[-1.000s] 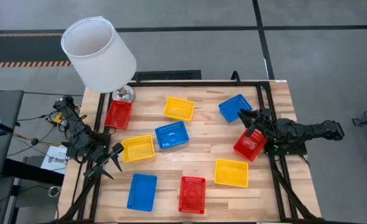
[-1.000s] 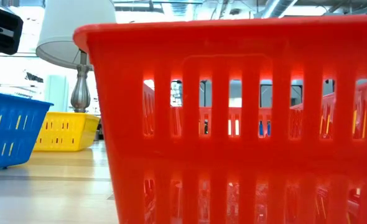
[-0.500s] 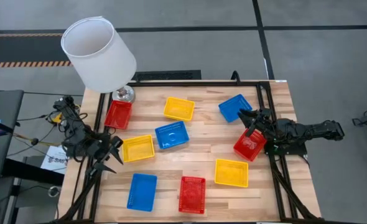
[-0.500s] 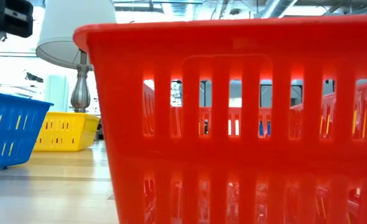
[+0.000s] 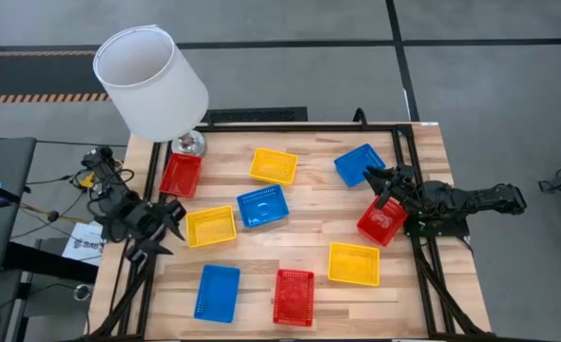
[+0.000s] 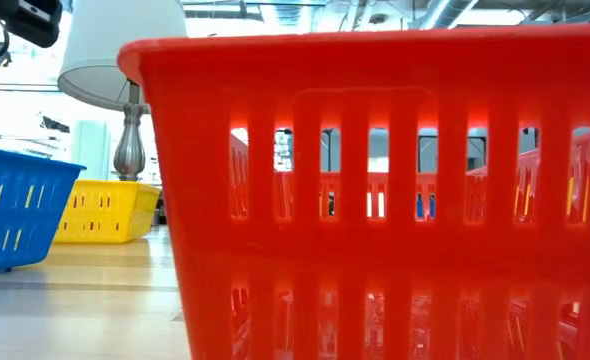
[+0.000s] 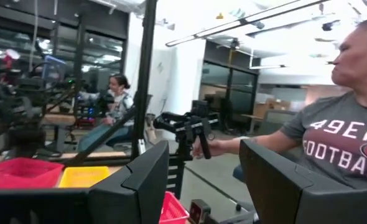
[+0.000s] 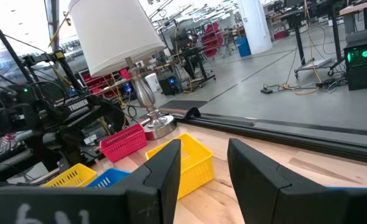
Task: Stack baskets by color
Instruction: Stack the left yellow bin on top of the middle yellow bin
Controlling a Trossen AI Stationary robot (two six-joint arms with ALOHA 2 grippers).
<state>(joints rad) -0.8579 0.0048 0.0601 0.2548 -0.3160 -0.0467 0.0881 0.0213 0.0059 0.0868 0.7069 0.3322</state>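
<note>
Nine baskets sit scattered on the wooden table (image 5: 290,233), none stacked yet: a red basket (image 5: 181,174) by the lamp base (image 5: 188,143), a yellow basket (image 5: 273,165) and a blue basket (image 5: 358,163) along the far side, a second blue one (image 5: 262,206) near the middle with a second yellow one (image 5: 210,226) just beside it. Along the near edge lie a third blue (image 5: 217,292), a second red (image 5: 293,296) and a third yellow (image 5: 354,263). The last red basket (image 5: 381,221) sits tilted at the right side, and the right gripper (image 5: 383,193) is held in the air just beyond it — it is not pinching the rim, and the wrist view shows its fingers (image 8: 165,169) standing apart. Over on the left edge, the left gripper (image 5: 169,220) hangs just beside that middle yellow basket, its fingers (image 7: 147,180) spread with nothing between them. The big white lampshade (image 5: 149,82) looms over the far left corner, and a person (image 7: 348,140) stands in the room beyond.
</note>
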